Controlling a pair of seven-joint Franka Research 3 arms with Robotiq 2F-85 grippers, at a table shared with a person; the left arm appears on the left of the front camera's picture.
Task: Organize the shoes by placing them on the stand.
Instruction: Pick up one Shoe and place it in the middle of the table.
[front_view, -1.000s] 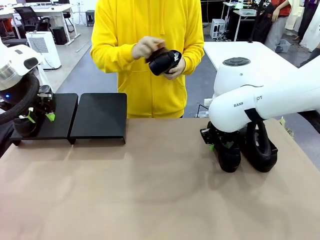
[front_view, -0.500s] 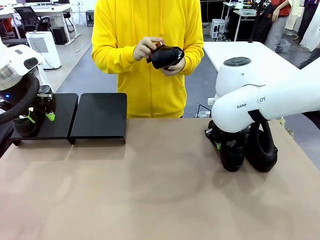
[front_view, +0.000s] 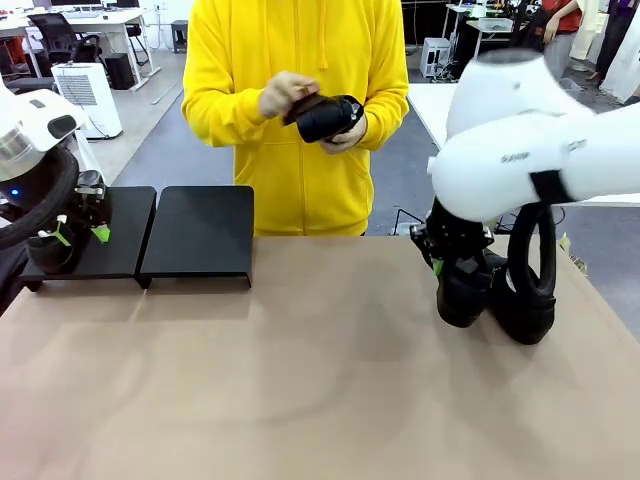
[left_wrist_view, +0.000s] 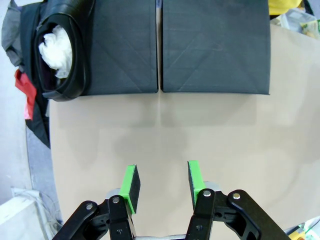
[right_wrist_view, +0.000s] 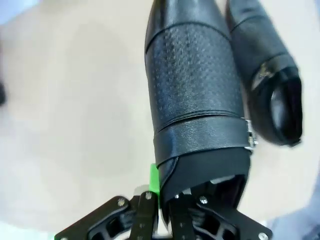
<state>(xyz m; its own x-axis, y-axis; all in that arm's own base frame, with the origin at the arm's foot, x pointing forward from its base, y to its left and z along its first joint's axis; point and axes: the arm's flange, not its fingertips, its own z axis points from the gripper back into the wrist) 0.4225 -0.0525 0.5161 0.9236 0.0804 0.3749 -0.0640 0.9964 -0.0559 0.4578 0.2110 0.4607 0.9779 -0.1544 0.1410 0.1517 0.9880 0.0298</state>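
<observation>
Two black platforms form the stand (front_view: 200, 232) (left_wrist_view: 215, 45) at the far left of the table. One black shoe (left_wrist_view: 62, 50) (front_view: 45, 252), stuffed with white paper, rests on the outer end of the left platform. My left gripper (front_view: 80, 235) (left_wrist_view: 162, 181) hovers near it, open, with nothing between the green pads. My right gripper (right_wrist_view: 162, 192) is shut on the heel rim of a second shoe (front_view: 463, 290) (right_wrist_view: 195, 90), held toe down just above the table. A third shoe (front_view: 525, 300) (right_wrist_view: 270, 75) lies right beside it. The person holds another shoe (front_view: 325, 117) in both hands.
The person in a yellow hoodie (front_view: 300, 60) stands at the far edge behind the stand's right platform. The brown tabletop (front_view: 300, 380) stretches bare between the stand and the right-hand shoes. My right arm's white body (front_view: 540, 150) looms over those shoes.
My right gripper has shut on the shoe and raised it off the table as the arm lifted. The person has turned the shoe in their hands. My left arm is still.
</observation>
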